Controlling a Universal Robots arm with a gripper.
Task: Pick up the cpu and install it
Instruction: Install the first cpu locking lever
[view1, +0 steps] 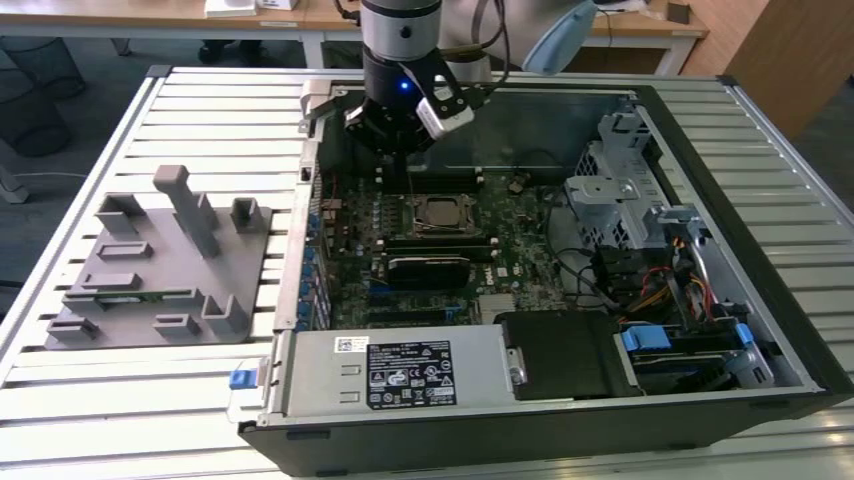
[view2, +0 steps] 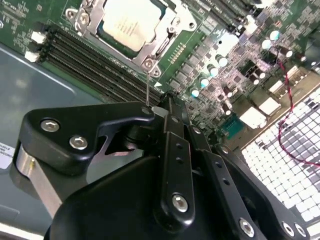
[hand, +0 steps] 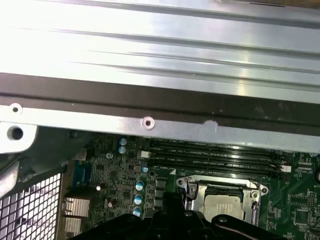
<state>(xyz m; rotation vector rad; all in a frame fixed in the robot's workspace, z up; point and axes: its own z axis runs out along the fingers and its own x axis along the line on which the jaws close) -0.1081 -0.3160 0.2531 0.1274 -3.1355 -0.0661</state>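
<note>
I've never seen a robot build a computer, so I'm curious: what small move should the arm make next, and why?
Probably a small move sideways, to the exterior view's right. The cpu already lies in its socket, and the gripper hangs beside it over the memory slots, so working on the socket's raised lever seems the sensible step.

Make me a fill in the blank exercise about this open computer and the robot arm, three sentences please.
1. The cpu sits in its metal-framed ___.
2. The grey fixture lies to the exterior view's ___ of the computer case.
3. The claw hangs over the green ___, near the cpu.
Missing words: socket; left; motherboard.
</note>
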